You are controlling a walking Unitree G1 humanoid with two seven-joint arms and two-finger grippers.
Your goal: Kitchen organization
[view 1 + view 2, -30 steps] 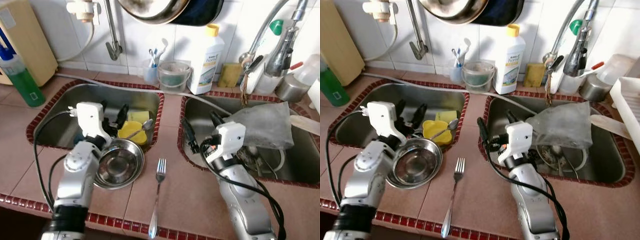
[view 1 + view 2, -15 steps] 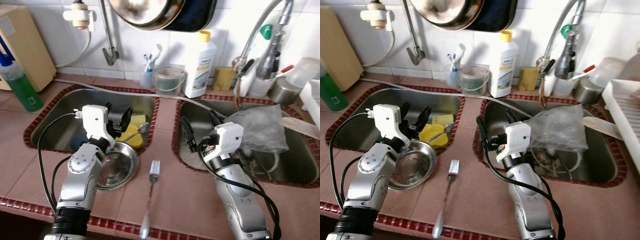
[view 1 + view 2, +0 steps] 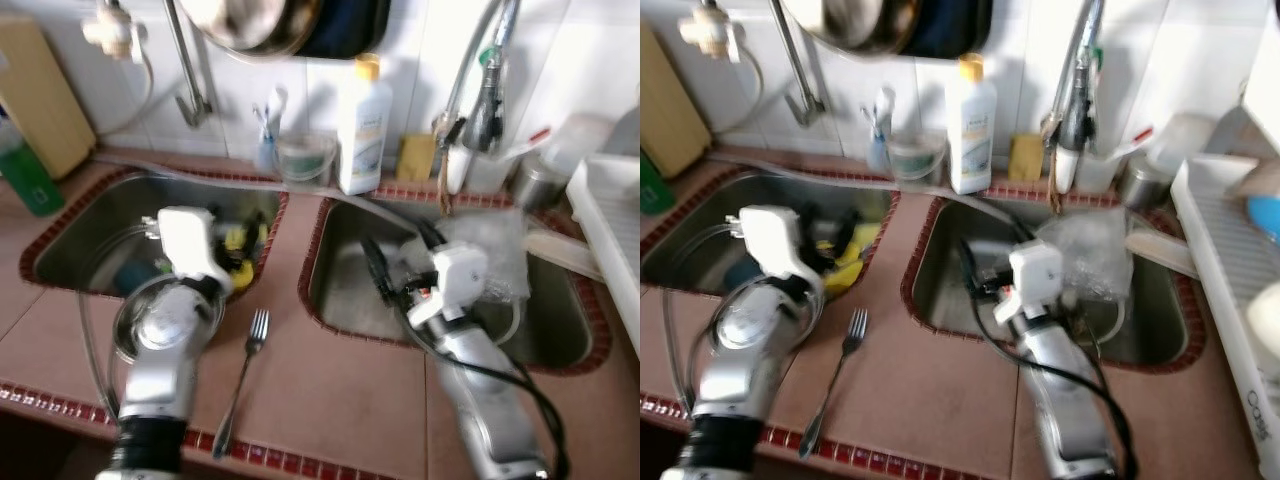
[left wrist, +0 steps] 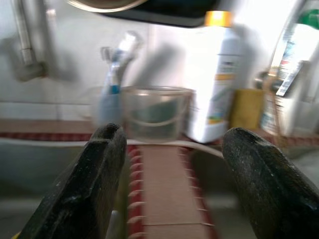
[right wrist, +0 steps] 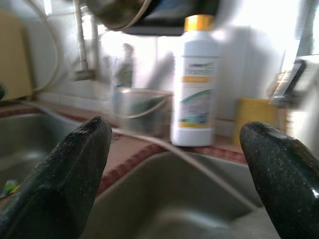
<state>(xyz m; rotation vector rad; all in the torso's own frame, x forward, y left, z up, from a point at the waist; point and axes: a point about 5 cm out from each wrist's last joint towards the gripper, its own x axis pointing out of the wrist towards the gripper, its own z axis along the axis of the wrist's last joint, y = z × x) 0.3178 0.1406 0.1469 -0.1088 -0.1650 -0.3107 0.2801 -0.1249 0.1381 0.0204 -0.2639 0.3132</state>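
Our left claw (image 4: pixel 169 189) and right claw (image 5: pixel 174 189) reach forward over the two sinks, fingers spread and empty, while the fork (image 3: pixel 243 375) lies on the tabletop (image 3: pixel 330 400) between them.

Both head views smeared by motion blur. Steel bowl (image 3: pixel 165 325) near left sink mostly covered by left arm, just rim showing. Yellow stuff (image 3: pixel 240 250) in left sink too blurry to identify. Hanging pan (image 3: pixel 250 20) cut off by top edge. Dish rack (image 3: pixel 1230 290) on far right runs off edge. Clear plastic bag (image 3: pixel 490 245) in right sink hides whatever's under it.
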